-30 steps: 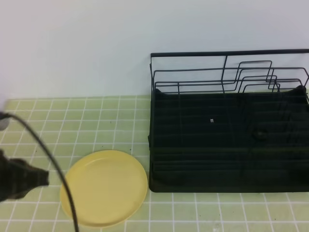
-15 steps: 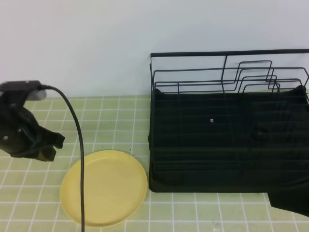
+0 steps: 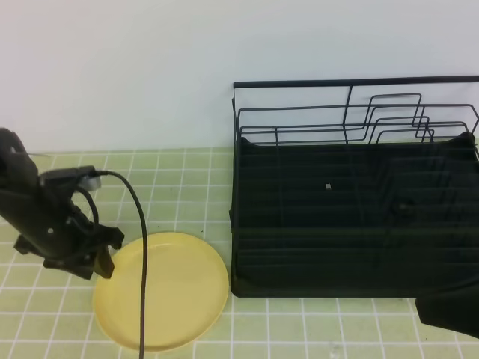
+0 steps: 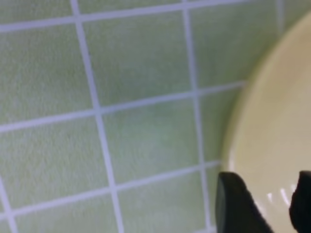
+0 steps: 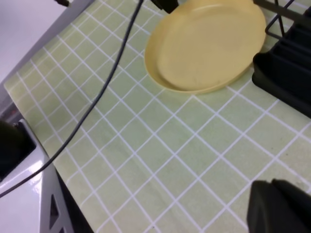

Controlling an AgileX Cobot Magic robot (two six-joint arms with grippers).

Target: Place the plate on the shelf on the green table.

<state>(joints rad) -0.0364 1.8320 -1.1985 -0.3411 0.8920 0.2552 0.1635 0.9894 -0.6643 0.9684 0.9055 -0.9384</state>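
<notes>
Over the last second the left tool (image 3: 101, 250) has come in from the left edge of the high view and dropped toward the plate (image 3: 166, 292), its jaws spreading apart on the way; the right arm's dark bulk has also appeared at the lower right corner of that view.

Now the left tool sits at the plate's left rim, tips pointing right and slightly down. In the left wrist view two dark fingertips (image 4: 235, 204) stand apart at the bottom of the picture with the pale-yellow rim showing between them, so the jaws are wide and hold nothing. Whether a tip already touches the plate cannot be told.

The plate lies flat on the green counter (image 3: 179, 187), just left of the shelf (image 3: 352, 217) and near its front left corner. The shelf's black tray base and upright wire dividers hold nothing.

The right tool (image 5: 279, 208) is closed and hangs over bare tiles in front of the shelf, well away from the plate.

The coming move likely turns on this: the plate lies directly to the right of the left tool, rim first, and the left arm is clearly the nearer one. Being round, the plate has no long axis to line up with; only the thin rim offers a pinch.
</notes>
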